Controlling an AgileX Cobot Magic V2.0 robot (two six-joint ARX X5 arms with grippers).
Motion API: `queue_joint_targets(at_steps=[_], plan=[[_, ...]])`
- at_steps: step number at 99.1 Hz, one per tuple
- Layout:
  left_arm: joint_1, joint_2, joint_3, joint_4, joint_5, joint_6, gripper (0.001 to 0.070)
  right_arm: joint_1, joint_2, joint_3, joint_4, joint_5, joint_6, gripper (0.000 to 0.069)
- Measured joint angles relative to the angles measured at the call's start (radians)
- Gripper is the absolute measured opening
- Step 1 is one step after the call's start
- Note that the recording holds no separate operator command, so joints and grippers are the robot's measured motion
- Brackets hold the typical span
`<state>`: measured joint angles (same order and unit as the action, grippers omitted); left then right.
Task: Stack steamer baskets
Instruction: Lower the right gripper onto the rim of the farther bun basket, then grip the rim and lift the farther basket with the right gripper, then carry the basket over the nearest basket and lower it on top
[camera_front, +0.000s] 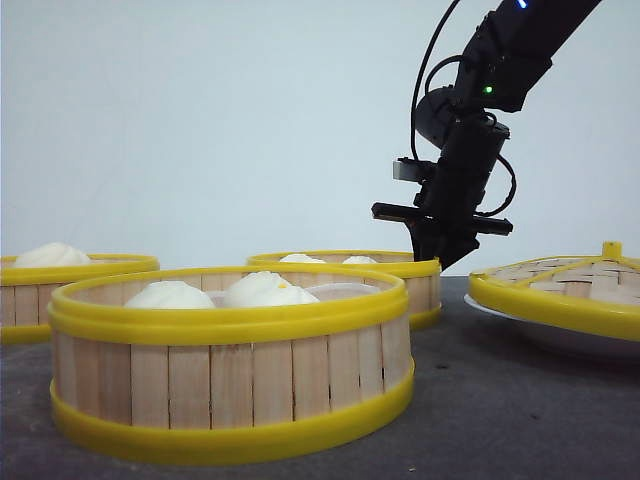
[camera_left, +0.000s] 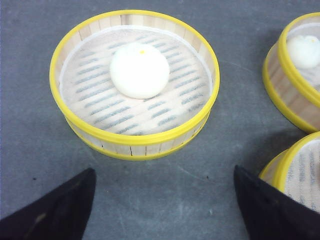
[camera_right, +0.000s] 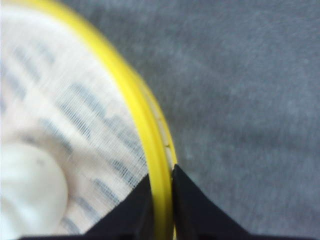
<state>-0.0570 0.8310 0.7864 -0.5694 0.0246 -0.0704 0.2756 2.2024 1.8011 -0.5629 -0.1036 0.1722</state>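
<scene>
Three steamer baskets stand on the dark table. The nearest steamer basket (camera_front: 230, 390) holds two white buns. Another (camera_front: 40, 295) sits at the far left with one bun. The third (camera_front: 400, 275) stands behind the nearest one, and my right gripper (camera_front: 438, 255) comes down onto its right rim. In the right wrist view that gripper (camera_right: 162, 172) is shut on the yellow rim (camera_right: 130, 95), one finger inside and one outside. My left gripper (camera_left: 162, 172) is open above bare table, a short way from the one-bun basket (camera_left: 132, 140).
A woven lid with a yellow rim (camera_front: 560, 285) lies on a white plate (camera_front: 530, 335) at the right. Two more baskets (camera_left: 295, 100) (camera_left: 300, 175) lie close beside my left gripper's one finger. A cloth liner (camera_right: 60, 110) and two buns (camera_right: 25, 195) fill the gripped basket.
</scene>
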Motion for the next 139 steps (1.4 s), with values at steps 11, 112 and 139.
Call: queue_joint_targets(at_steps=[11, 112, 139], plan=[[0.0, 0.0, 0.0, 0.0, 0.0, 0.0, 0.0538, 0.0, 0.003, 0.0, 0.03, 0.004, 0.04, 0.0024], [0.0, 0.0, 0.0, -0.022, 0.0, 0.0, 0.0538, 0.047, -0.193, 0.354, -0.549, -0.018, -0.203, 0.0023], [0.0, 0.0, 0.0, -0.024, 0.0, 0.0, 0.0538, 0.121, -0.312, 0.272, -0.586, -0.02, -0.221, 0.0023]])
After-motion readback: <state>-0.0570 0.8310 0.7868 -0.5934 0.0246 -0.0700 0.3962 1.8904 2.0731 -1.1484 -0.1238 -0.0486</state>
